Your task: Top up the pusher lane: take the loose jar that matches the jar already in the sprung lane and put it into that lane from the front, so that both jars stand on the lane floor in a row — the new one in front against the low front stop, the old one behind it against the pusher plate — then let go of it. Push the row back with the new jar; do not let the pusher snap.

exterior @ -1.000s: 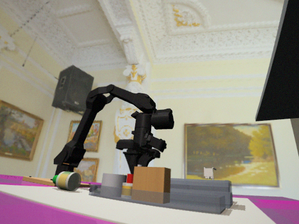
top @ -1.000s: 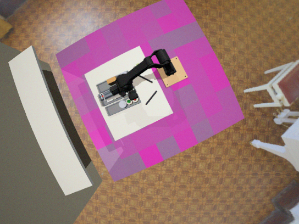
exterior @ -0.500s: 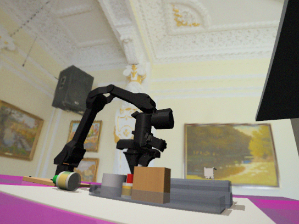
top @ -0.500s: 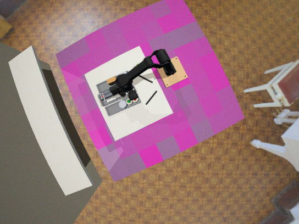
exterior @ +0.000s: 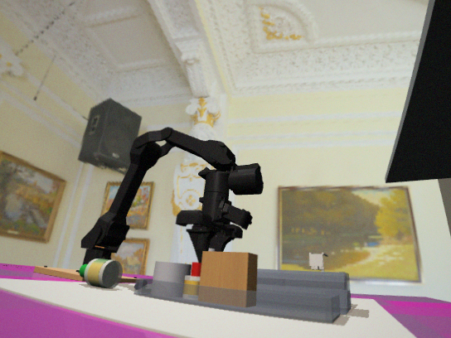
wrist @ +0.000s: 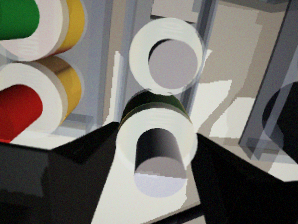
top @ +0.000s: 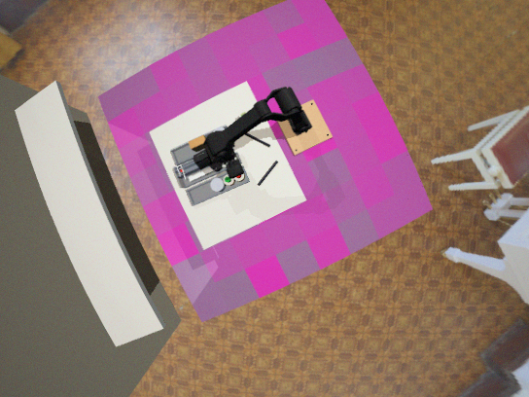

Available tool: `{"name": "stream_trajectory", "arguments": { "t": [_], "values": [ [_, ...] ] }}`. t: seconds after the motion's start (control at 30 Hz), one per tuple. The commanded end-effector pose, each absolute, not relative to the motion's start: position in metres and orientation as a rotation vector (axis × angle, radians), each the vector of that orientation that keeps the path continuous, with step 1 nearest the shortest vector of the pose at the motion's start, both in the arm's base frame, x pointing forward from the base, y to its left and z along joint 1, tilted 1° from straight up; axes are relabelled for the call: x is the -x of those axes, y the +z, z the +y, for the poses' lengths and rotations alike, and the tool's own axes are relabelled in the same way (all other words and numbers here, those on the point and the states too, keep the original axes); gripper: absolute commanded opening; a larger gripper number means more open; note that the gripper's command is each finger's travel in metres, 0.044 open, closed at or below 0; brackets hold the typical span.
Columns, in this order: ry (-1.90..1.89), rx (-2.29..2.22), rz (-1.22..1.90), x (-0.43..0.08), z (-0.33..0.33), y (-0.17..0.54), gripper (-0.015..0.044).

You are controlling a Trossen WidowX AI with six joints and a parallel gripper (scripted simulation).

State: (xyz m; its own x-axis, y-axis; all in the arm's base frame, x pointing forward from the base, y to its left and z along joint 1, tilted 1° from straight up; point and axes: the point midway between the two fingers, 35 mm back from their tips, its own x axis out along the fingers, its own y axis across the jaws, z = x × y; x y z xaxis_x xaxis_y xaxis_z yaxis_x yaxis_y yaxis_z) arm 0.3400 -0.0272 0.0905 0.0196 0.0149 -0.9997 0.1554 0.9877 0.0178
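Viewing the jaws, we see them gripping the grey-capped jar (wrist: 156,120) between them, lid upward.

Grey-capped jar (wrist: 160,150), held, matching jar (wrist: 175,65) beyond, in lane

The held jar's base (wrist: 159,107) seems hidden.
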Motion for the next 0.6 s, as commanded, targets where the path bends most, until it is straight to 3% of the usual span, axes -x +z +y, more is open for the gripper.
{"name": "stream_trajectory", "arguments": {
  "t": [0.0, 0.57],
  "values": [
    [-0.111, -0.128, 1.525, -0.3467, -0.0286, 0.0924, 0.0000],
    [-0.111, -0.128, 1.525, -0.3474, -0.0286, 0.0883, 0.0000]
  ]
}}
